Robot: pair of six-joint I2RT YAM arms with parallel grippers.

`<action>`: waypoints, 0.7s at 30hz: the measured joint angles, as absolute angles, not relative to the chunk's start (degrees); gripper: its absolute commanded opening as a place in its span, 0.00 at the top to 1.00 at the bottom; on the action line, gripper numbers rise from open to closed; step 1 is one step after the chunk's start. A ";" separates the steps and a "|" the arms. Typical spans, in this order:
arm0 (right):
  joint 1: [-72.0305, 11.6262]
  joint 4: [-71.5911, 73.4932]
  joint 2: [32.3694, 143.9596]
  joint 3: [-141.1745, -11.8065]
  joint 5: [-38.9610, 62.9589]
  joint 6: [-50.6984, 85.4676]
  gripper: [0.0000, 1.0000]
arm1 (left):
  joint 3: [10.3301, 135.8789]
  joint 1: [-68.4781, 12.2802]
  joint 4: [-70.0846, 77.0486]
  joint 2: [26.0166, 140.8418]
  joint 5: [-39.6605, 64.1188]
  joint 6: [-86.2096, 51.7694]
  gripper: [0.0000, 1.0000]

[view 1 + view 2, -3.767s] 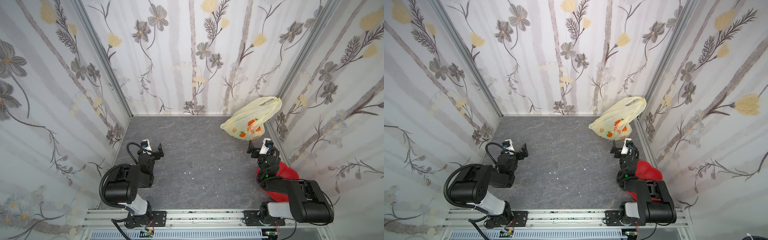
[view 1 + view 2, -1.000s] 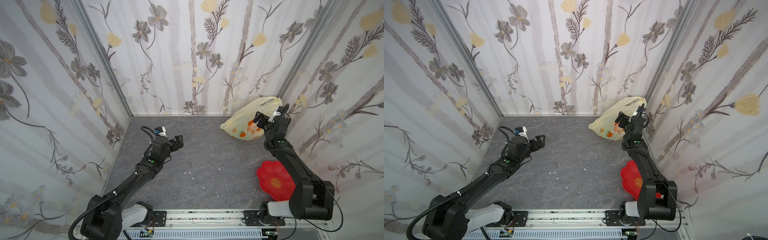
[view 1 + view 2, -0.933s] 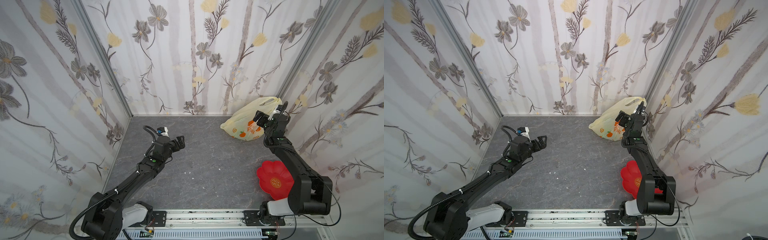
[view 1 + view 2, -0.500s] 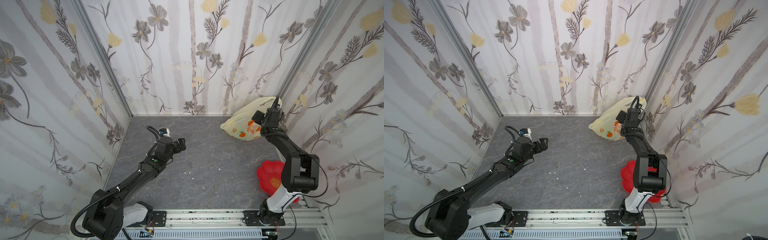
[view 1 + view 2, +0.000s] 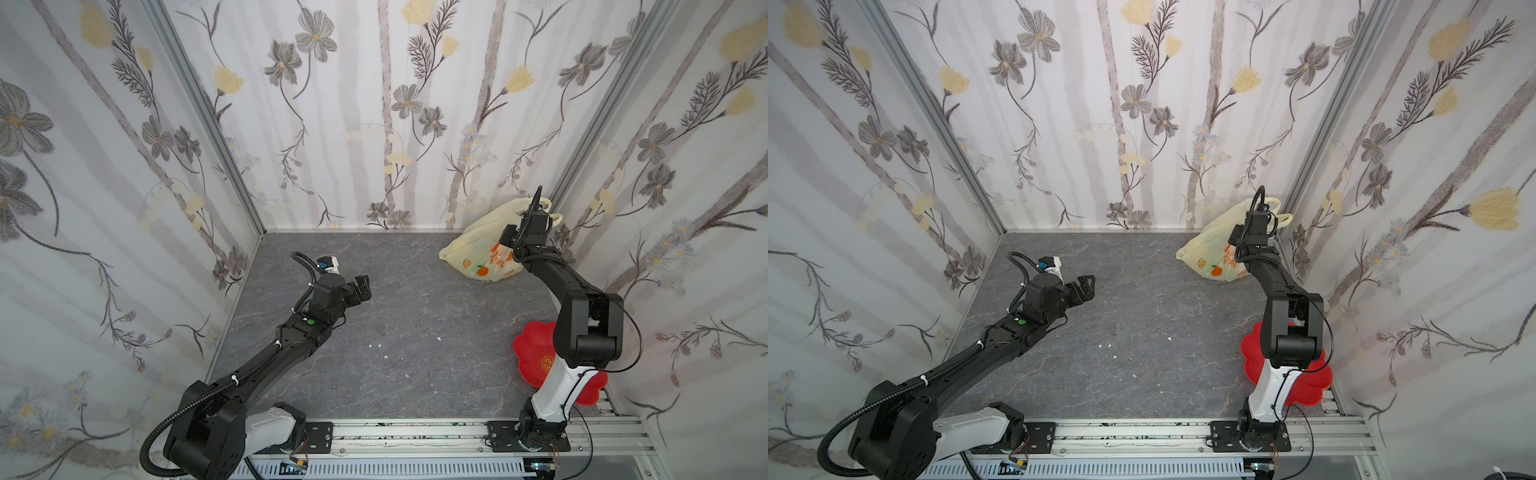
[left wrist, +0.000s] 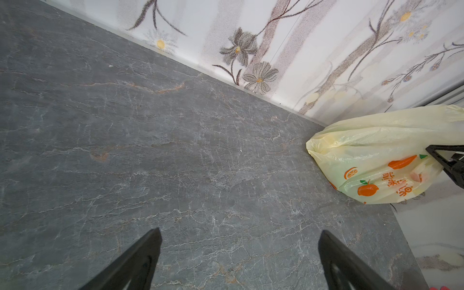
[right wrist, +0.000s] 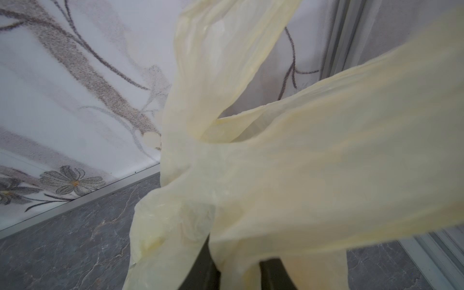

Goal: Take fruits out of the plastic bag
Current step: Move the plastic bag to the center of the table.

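The plastic bag is pale yellow with printed oranges and slumps in the far right corner against the walls. The fruits are hidden inside it. My right gripper reaches up at the bag's loop handles. In the right wrist view its jaws stand close together with a strip of the bag's plastic pinched between them. My left gripper hovers open over the left middle of the floor, pointing toward the bag. Nothing lies between its fingers.
A red flower-shaped dish lies at the near right, partly under the right arm's base. Flowered walls close in the left, back and right sides. The grey stone-patterned floor carries a few small white specks.
My right gripper rose to the bag's handles and its jaws closed on the plastic. The left arm stretched a little farther toward the middle, still open.
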State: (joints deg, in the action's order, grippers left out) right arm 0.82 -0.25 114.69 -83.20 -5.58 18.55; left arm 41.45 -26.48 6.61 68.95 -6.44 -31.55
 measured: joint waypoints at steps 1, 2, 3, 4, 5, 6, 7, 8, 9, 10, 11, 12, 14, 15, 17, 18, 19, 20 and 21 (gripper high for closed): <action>0.21 -0.25 113.69 -82.78 -4.95 17.78 0.93 | 41.45 -26.48 6.59 68.84 -6.72 -31.59 0.00; -0.60 -0.25 112.33 -82.26 -4.82 17.21 0.95 | 41.45 -26.48 6.59 68.71 -6.87 -31.64 0.00; -1.30 -0.19 111.39 -81.95 -4.64 16.80 0.97 | 41.45 -26.48 6.61 68.62 -6.98 -31.66 0.00; -2.48 -0.08 110.04 -81.49 -4.14 16.12 0.98 | 41.45 -26.48 6.61 68.45 -7.29 -31.68 0.00; -3.75 -0.03 108.81 -80.99 -3.66 15.53 0.99 | 41.45 -26.48 6.59 68.23 -7.42 -31.68 0.00; -4.75 0.01 107.90 -80.58 -3.16 14.92 1.00 | 41.45 -26.48 6.57 67.99 -7.60 -31.68 0.00; -6.11 0.14 106.76 -79.88 -2.83 14.28 1.00 | 41.45 -26.48 6.57 67.66 -7.77 -31.68 0.00; -7.44 0.03 105.73 -79.26 -2.44 13.72 0.99 | 41.45 -26.48 6.57 67.29 -7.99 -31.68 0.00; -8.54 0.03 104.92 -78.72 -2.13 13.19 0.99 | 41.45 -26.46 6.55 66.98 -8.16 -31.68 0.00; -9.78 -0.10 104.03 -78.15 -1.87 12.73 0.99 | 41.45 -26.39 6.57 66.67 -8.27 -31.68 0.00; -11.31 -0.16 103.04 -77.52 -1.85 12.03 0.99 | 41.45 -26.37 6.50 66.28 -8.58 -31.66 0.00; -12.49 -0.16 102.32 -77.06 -1.74 11.66 0.99 | 41.45 -26.24 6.44 65.98 -8.75 -31.66 0.00; -15.11 -0.23 100.71 -75.90 -1.45 10.79 1.00 | 41.45 -26.13 6.17 65.49 -9.06 -31.62 0.00; -16.25 -0.38 99.96 -75.46 -1.45 10.28 1.00 | 41.45 -26.02 6.02 65.25 -9.26 -31.55 0.00; -19.16 -0.86 98.17 -74.37 -1.45 9.32 1.00 | 41.50 -25.80 5.61 64.86 -9.47 -31.53 0.00; -20.58 -1.26 97.23 -73.80 -1.48 8.88 1.00 | 41.60 -25.76 5.34 64.71 -9.65 -31.53 0.00; -21.82 -1.76 96.31 -73.21 -1.48 8.47 1.00 | 41.71 -25.67 5.28 64.55 -9.87 -31.51 0.00; -23.57 -2.44 95.15 -72.47 -1.48 7.99 0.99 | 41.91 -25.63 5.08 64.38 -9.91 -31.48 0.00; -25.30 -2.98 94.02 -71.72 -1.56 7.49 1.00 | 42.17 -25.50 4.75 64.20 -10.11 -31.48 0.00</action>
